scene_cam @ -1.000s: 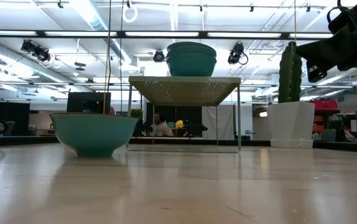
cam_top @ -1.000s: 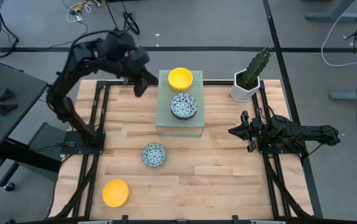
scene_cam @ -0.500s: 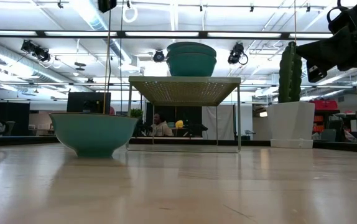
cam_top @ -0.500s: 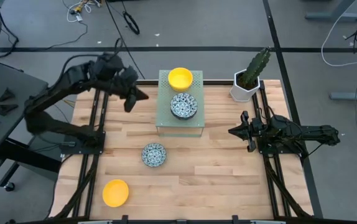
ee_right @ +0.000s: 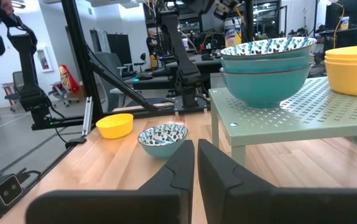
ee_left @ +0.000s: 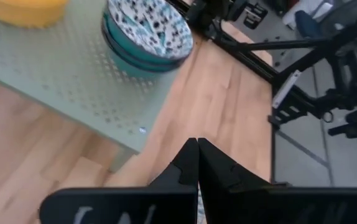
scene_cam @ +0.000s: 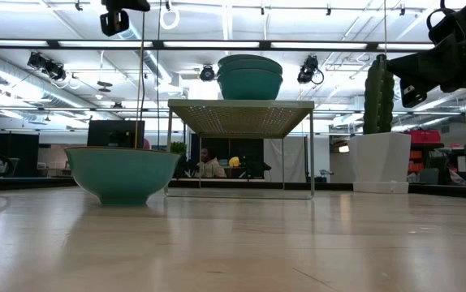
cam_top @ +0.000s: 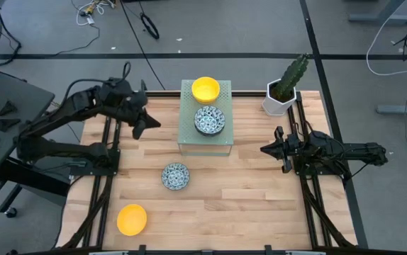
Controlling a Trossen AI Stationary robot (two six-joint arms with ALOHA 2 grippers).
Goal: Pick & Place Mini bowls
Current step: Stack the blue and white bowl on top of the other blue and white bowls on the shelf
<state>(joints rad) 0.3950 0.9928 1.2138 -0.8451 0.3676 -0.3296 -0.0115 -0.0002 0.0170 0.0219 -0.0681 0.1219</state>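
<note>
The left pincer is closed and empty — just beside it stands the green stand with what looks like stacked patterned bowls. The right pincer waits, closed too.

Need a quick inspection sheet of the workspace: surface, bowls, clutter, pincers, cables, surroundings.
Surface: wooden table; pale green perforated stand at its far middle.
Job's things: on the stand, a yellow bowl stack and a stack of patterned bowls. On the wood, one patterned bowl and one yellow bowl.
Clutter: cactus in a white pot, far right corner.
Pincers: left pincer shut, empty, above the table left of the stand. Right pincer shut, empty, at the right edge.
Cables: several on the floor beyond the table.
Surroundings: grey floor; a person seated in the room behind, low view.
</note>
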